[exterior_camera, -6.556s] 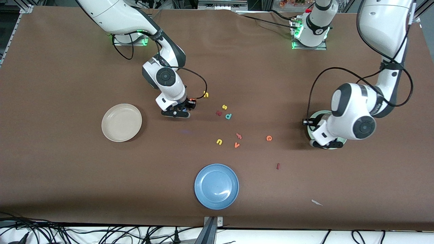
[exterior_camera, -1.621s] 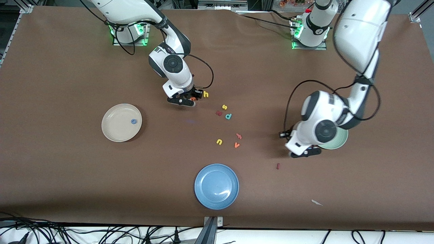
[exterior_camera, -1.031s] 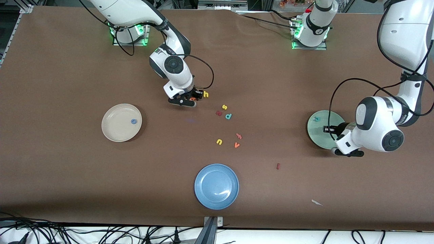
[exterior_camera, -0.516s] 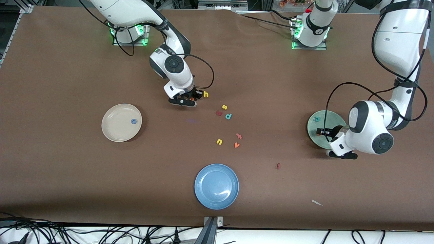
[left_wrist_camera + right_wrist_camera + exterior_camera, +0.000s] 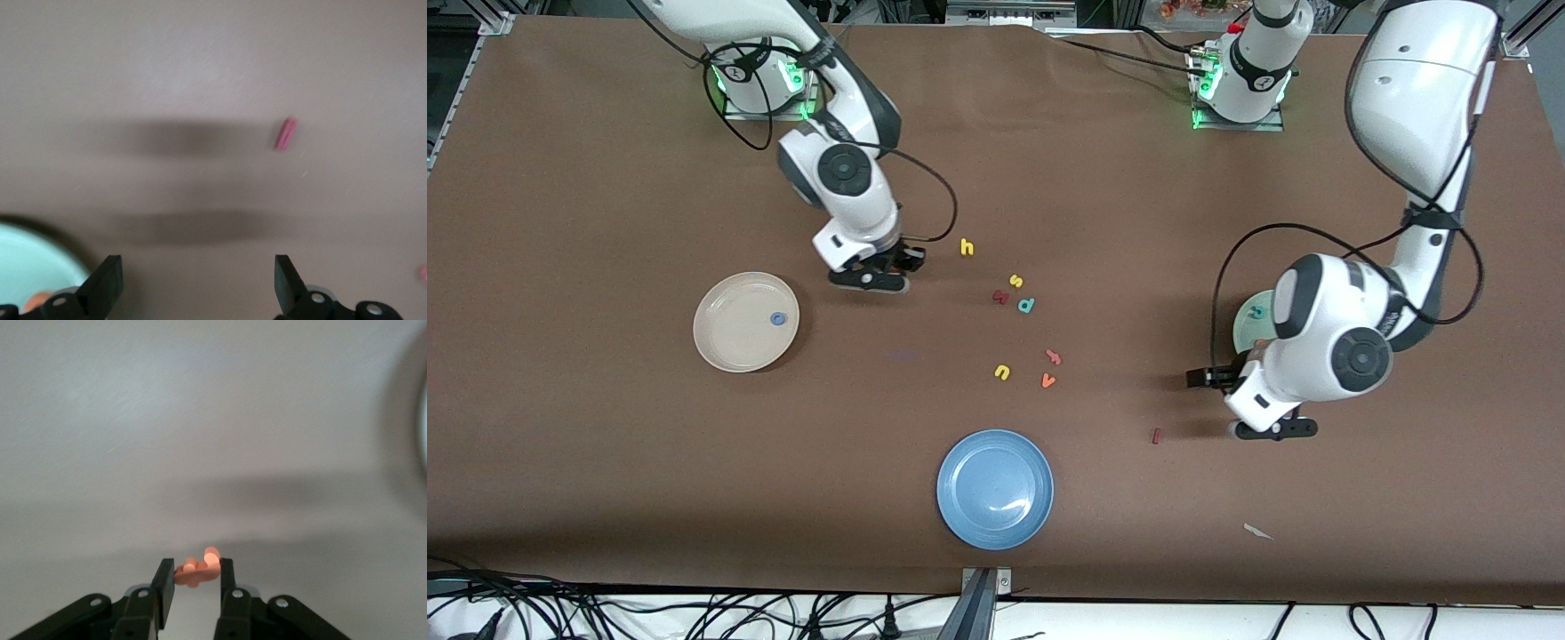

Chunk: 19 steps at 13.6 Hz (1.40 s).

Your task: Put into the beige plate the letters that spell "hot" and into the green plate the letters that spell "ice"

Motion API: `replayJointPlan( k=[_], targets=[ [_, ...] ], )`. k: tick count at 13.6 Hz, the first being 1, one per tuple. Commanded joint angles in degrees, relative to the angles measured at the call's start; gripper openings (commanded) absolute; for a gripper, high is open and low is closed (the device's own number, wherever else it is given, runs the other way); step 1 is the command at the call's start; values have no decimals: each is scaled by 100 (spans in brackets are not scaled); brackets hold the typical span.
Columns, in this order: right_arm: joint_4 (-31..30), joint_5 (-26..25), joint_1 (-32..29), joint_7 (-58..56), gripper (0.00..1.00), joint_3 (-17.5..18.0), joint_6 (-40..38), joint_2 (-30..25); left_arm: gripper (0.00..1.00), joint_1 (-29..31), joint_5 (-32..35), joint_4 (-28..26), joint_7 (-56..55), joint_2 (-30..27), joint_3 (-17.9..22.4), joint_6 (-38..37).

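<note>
The small orange plastic "t" (image 5: 198, 569) sits pinched between the right gripper (image 5: 193, 581)'s fingers, lifted off the brown table (image 5: 605, 444) since a moment ago. The left gripper (image 5: 193, 293), spread wide, has left the pale mint-green plate (image 5: 27, 267), hovering near the dark red bar "i" (image 5: 285, 133).

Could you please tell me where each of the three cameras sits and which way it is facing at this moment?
Front view: high across the table, facing both arms' bases; shows both arms, the beige plate, the blue plate and scattered letters.
Left wrist view: on the left arm, looking down past the open left gripper at the table, the red bar letter and the green plate rim.
Right wrist view: on the right arm, looking down past the right gripper, shut on the orange letter.
Shared: front and left wrist views both show the red bar letter.
</note>
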Motion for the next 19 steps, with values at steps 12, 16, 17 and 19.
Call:
replayJointPlan(
  k=[12, 16, 17, 19],
  targets=[
    [-124, 393, -1216, -4243, 64, -1069, -845, -453, 100, -522, -58, 1230, -461, 1397, 87, 1087],
    [-124, 410, -1216, -4146, 99, -1069, -854, -453, 91, -567, -49, 1230, -480, 1476, 104, 1211],
    [-124, 524, -1207, -4138, 99, -1069, -863, -470, 82, -567, -58, 1230, -480, 1476, 104, 1211],
    [-133, 752, -1207, -4129, 99, -1034, -871, -479, 53, -593, -49, 1230, -602, 1476, 104, 1211]
  ],
)
